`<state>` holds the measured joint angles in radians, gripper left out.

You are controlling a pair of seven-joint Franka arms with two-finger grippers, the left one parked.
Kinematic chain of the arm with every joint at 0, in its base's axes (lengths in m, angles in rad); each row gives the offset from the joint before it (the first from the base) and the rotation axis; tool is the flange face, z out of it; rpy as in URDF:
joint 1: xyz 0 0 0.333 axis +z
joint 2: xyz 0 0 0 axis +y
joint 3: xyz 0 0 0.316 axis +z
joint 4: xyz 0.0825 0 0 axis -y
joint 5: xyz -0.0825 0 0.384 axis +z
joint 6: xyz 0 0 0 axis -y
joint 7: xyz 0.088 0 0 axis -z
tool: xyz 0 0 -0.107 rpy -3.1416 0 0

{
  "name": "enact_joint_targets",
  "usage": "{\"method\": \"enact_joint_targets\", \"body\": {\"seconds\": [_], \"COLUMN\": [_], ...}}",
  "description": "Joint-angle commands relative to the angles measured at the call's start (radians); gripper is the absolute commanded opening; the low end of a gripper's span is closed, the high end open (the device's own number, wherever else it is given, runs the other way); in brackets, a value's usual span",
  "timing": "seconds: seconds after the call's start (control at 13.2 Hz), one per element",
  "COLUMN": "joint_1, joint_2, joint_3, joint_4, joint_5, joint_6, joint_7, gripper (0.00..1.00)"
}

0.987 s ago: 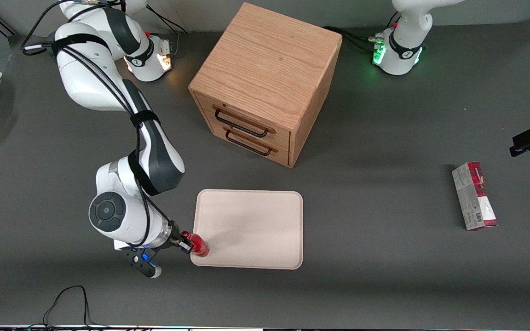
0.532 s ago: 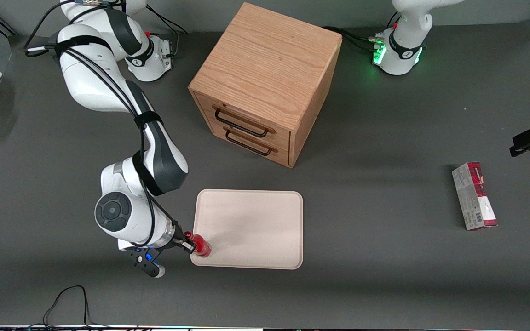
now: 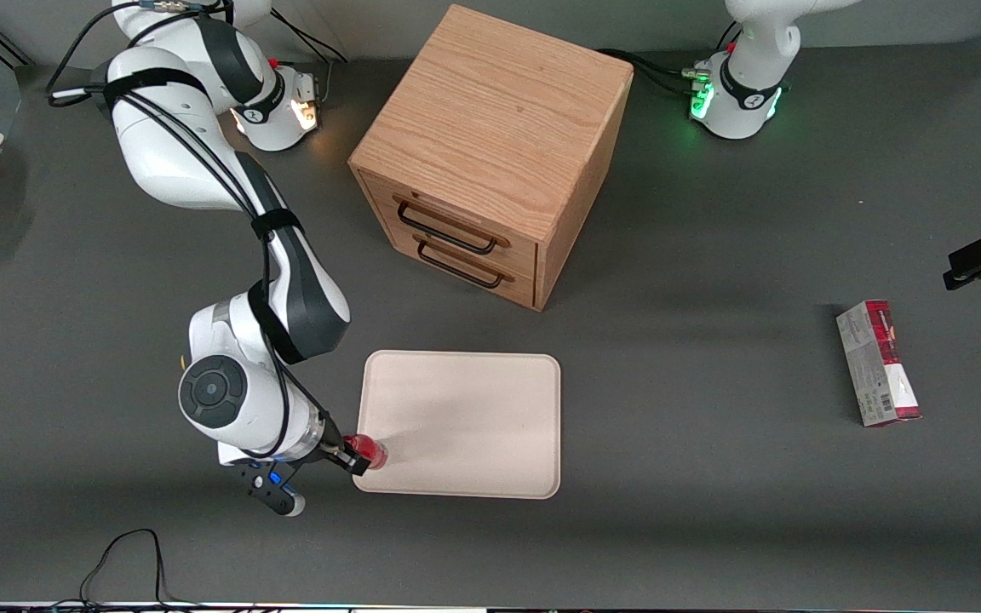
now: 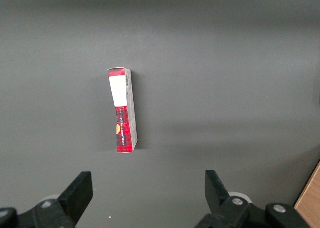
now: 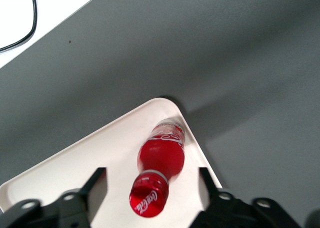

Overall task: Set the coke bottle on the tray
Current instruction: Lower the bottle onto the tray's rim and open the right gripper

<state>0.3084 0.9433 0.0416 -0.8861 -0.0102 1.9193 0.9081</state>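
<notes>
Now our hand [image 3: 352,461], spread open around the bottle [image 3: 369,451] standing in the tray's [image 3: 465,426] lower-left corner, should lift straight up without tipping it.

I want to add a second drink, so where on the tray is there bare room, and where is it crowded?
The tray is bare from its middle to the edge nearest the carton box. It is crowded only at the corner where the coke bottle stands upright between the open claw fingers.
</notes>
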Motion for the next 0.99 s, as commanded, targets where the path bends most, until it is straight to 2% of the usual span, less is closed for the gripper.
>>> {"method": "enact_joint_targets", "body": {"seconds": [0.0,0.46,0.68,0.84,0.91], "joint_1": [0.012,0.014,0.005,-0.009,-0.034], "joint_2": [0.015,0.002,-0.047,-0.105,-0.154], "joint_3": [-0.008,-0.008,-0.008,-0.005,-0.006], "joint_4": [0.035,0.035,0.035,0.009,-0.037], "joint_5": [-0.019,-0.020,-0.013,-0.004,0.021], "joint_6": [-0.003,-0.016,-0.097,-0.187,-0.245], "joint_7": [0.031,0.031,0.015,-0.093,-0.179], "gripper": [1.00,1.00,1.00,1.00,1.00]}}
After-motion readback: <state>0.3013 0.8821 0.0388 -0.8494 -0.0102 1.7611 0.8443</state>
